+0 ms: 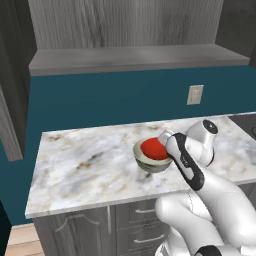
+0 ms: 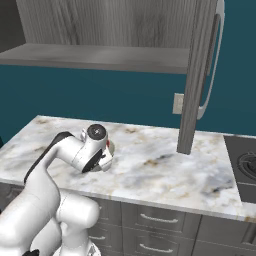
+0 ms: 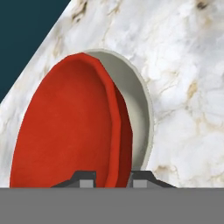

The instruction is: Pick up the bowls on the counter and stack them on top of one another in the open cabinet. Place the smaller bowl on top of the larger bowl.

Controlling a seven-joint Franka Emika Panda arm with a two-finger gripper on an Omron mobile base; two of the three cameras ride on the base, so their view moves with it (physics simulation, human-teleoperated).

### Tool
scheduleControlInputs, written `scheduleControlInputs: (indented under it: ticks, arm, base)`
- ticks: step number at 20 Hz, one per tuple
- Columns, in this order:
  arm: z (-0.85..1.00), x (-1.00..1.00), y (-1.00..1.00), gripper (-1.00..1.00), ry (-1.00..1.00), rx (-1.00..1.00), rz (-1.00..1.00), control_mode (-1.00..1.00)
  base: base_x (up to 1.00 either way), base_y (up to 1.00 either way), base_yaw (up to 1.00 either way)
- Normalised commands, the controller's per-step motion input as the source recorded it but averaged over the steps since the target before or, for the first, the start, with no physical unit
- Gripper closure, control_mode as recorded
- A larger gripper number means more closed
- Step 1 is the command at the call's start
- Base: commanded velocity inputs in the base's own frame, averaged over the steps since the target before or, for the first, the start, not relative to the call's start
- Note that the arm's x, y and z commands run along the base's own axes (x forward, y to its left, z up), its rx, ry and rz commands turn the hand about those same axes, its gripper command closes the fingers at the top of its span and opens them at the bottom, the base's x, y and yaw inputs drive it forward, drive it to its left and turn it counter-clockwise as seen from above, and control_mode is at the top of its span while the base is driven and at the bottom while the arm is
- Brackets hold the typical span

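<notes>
The smaller bowl (image 1: 153, 148), bright red, rests tilted inside the larger bowl (image 1: 148, 164), grey-olive with a cream inside, on the marble counter (image 1: 85, 167). In the hand view the smaller bowl (image 3: 70, 127) covers most of the larger bowl (image 3: 139, 105). My gripper (image 3: 113, 177) is shut on the red rim, one finger on each side of the wall. In the right base view my hand hides both bowls except a red sliver (image 2: 108, 144). The open cabinet's shelf (image 1: 135, 57) runs above the counter.
The cabinet's open door (image 2: 197, 75) hangs down only to about the shelf's level, right of my hand. A wall outlet (image 1: 195, 94) sits on the teal backsplash. A stove (image 2: 242, 165) borders the counter's right end. Grey drawers (image 2: 150, 220) lie below the slab.
</notes>
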Motion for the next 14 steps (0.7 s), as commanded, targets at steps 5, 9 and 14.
scheduleControlInputs:
  ticks: [5,9,14]
  arm:
    - [-0.12,0.26,0.0,1.0,0.0,0.0,0.0,-1.0]
    - [-0.1,0.26,0.03,1.0,0.0,0.0,0.0,-1.0]
    - [-0.09,0.22,0.08,1.0,0.0,0.0,0.0,-1.0]
  base:
    - [0.0,0.0,0.0]
    - [0.0,0.0,0.0]
    - [0.0,0.0,0.0]
